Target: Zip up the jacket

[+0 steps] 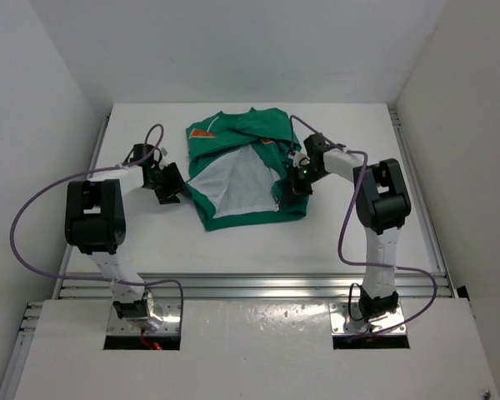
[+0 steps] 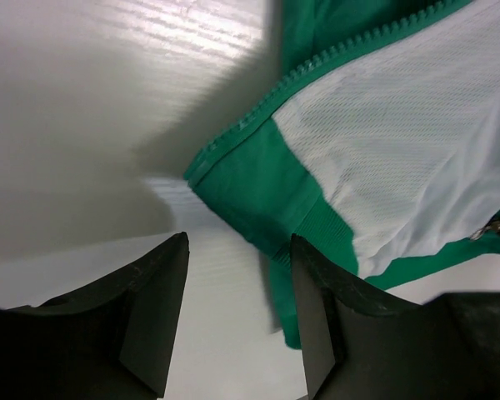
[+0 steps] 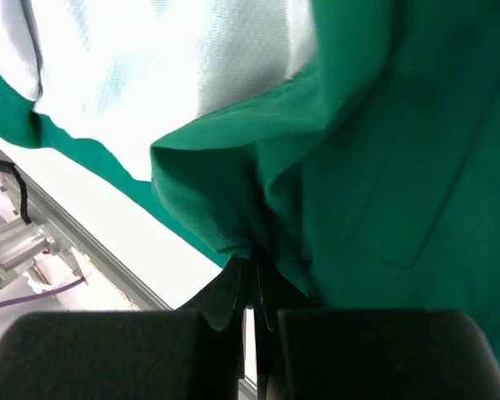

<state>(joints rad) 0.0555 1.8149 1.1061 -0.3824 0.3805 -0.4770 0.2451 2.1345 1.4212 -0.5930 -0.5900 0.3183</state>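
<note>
Unzipped near the middle of the white desk (image 1: 150, 242): small green fabric jacket (image 1: 242, 167) (white mesh lining exposed). Right end effector (image 3: 254, 267) pressed together, pinching a fold of green hem; left end effector (image 2: 237, 250) spread, just beside the opposite hem corner.

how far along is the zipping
Barely started. Done: nothing zipped; the jacket lies open, white lining showing. In hand: the right gripper is shut on a fold of green fabric; the left gripper is open by a hem corner, holding nothing. Left: bring the zipper edges together, engage them and pull up.
</note>
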